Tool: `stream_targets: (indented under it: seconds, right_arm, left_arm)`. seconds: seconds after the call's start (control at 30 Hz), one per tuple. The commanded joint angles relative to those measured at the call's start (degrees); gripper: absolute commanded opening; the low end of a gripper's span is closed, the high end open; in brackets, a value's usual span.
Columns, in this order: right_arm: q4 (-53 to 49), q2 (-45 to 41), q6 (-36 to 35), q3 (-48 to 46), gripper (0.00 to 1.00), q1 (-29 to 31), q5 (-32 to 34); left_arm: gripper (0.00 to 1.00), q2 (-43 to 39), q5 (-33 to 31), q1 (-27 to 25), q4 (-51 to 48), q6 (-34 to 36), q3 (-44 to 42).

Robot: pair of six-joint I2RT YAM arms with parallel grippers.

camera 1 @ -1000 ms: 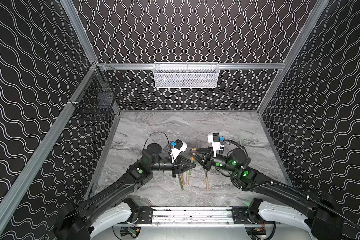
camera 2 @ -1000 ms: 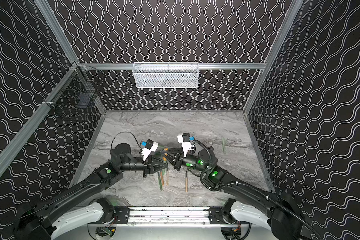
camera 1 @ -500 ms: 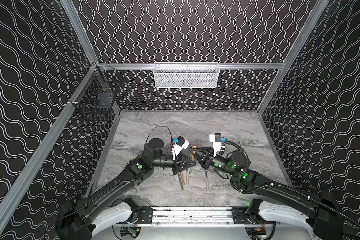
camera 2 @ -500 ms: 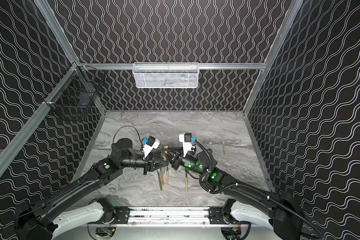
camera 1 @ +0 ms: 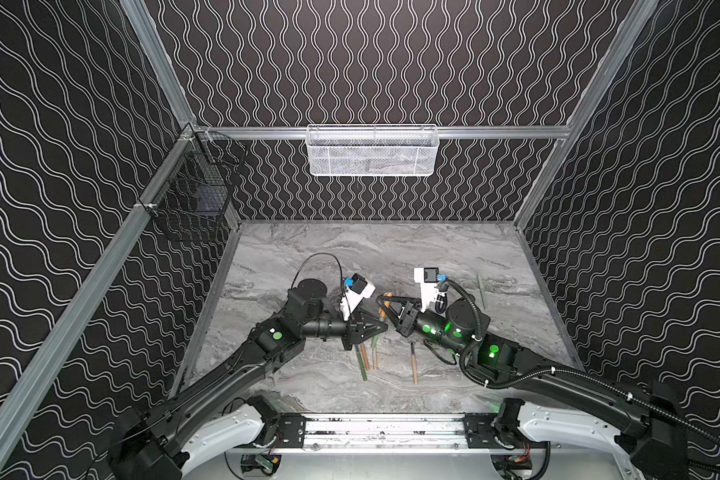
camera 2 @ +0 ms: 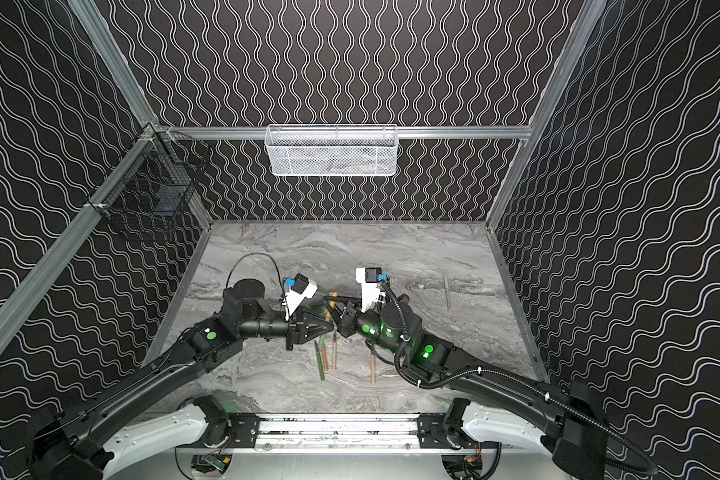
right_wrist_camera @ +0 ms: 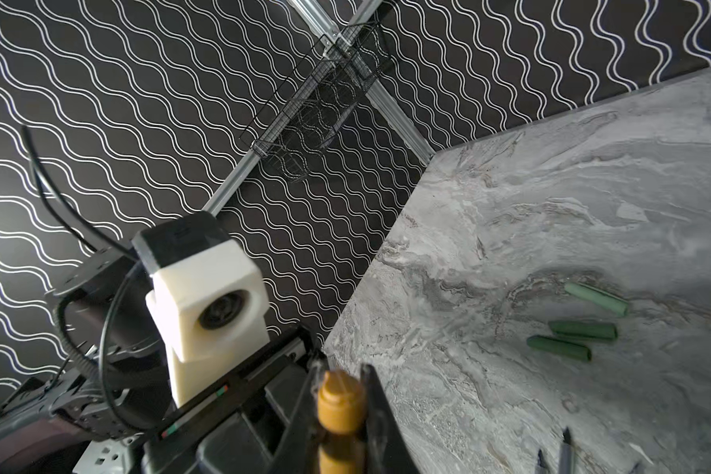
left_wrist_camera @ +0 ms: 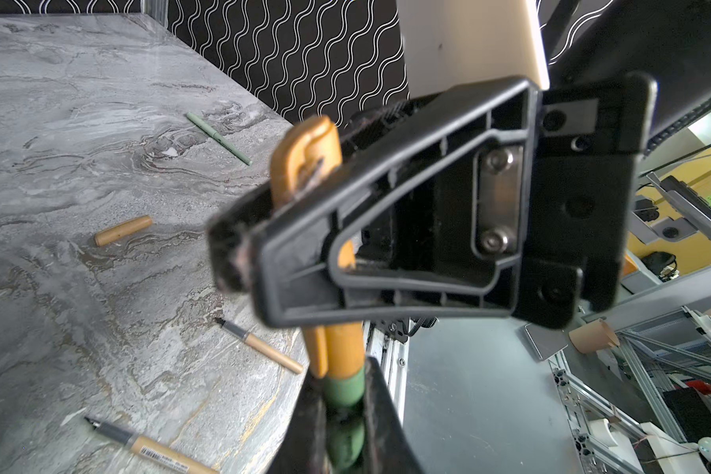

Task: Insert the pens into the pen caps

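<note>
Left jaws clamp a green pen (left_wrist_camera: 344,390), right jaws the orange cap (left_wrist_camera: 343,349) meeting its end; in both top views they run 12-to-6 o'clock, cap toward 12.

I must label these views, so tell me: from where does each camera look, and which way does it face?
Top views: high at the front, looking down on the table; left arm and right arm show.
Left wrist: behind the left hand, gripping a green pen, facing the right hand.
Right wrist: behind the right hand, facing the left wrist camera and black basket.
Shared: both wrist views show the orange cap in the right hand.
</note>
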Motion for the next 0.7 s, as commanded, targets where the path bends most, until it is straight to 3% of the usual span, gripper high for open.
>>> stream_targets:
  seconds: [0.0,0.13,0.2,0.4,0.67]
  right_arm:
    - [-12.1,0.0,2.5,-1.9,0.00,0.8,-5.2]
    - [0.0,-1.5,-3.8,-6.9,0.00,0.8,-12.7]
    - [4.5,-1.4,-6.1,-8.5,0.00,0.6,-19.5]
    - [8.6,-2.2,-9.2,-9.9,0.00,0.6,-31.1]
    - [4.4,-3.7,-11.6,-9.4,0.00,0.6,-32.4]
  left_arm:
    - [0.00,-0.6,-0.8,0.1,34.7,4.2,1.0]
    - [0.00,-1.0,4.5,0.5,39.5,1.3,0.1]
    - [0.00,-1.0,9.4,0.8,44.9,-1.5,-0.5]
    - [0.00,-1.5,16.3,1.2,56.5,-7.1,-2.4]
    - [0.00,-2.0,16.8,1.2,56.0,-6.4,-2.7]
